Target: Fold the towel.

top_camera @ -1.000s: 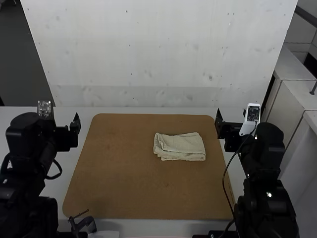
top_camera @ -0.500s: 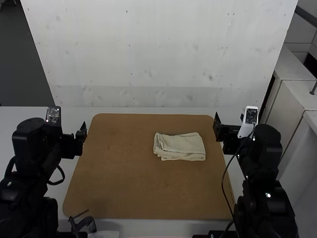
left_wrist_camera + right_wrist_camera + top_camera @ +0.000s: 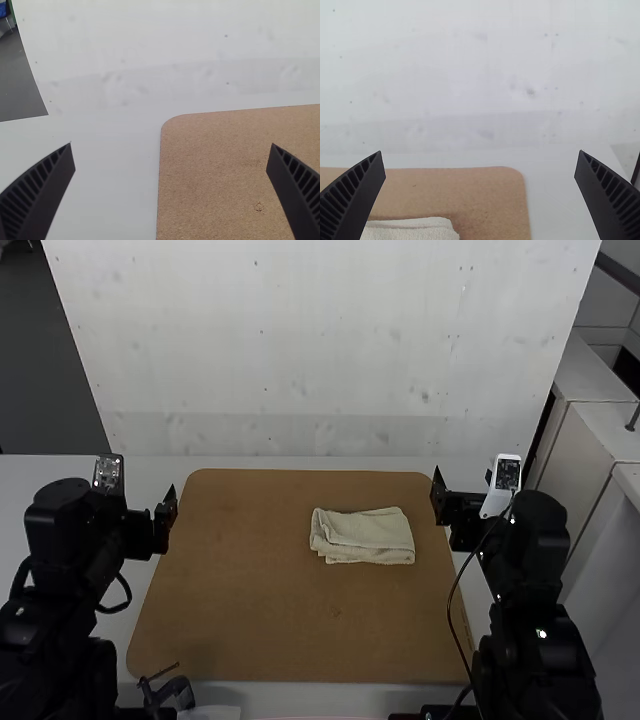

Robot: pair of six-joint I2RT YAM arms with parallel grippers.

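Observation:
The cream towel (image 3: 362,536) lies folded into a small, roughly rectangular bundle right of the brown board's middle, its layers uneven along the left end. My left gripper (image 3: 166,512) is over the board's left edge, well away from the cloth. Off the towel's right side, near the board's right edge, is my right gripper (image 3: 441,502). In the left wrist view, the left gripper (image 3: 171,145) stands wide open with nothing between its fingers. The right gripper (image 3: 480,151) is also wide open, and part of the towel (image 3: 412,229) shows beyond it in the right wrist view.
The brown board (image 3: 250,610) rests on a white table (image 3: 190,464), with a pale upright panel (image 3: 320,350) behind it. A dark clamp-like object (image 3: 168,692) sits at the near left edge. A black cable (image 3: 451,600) hangs beside the right arm.
The left gripper has shifted right and slightly nearer, up to the board's edge. The right gripper has moved slightly left and nearer. The towel lies unmoved.

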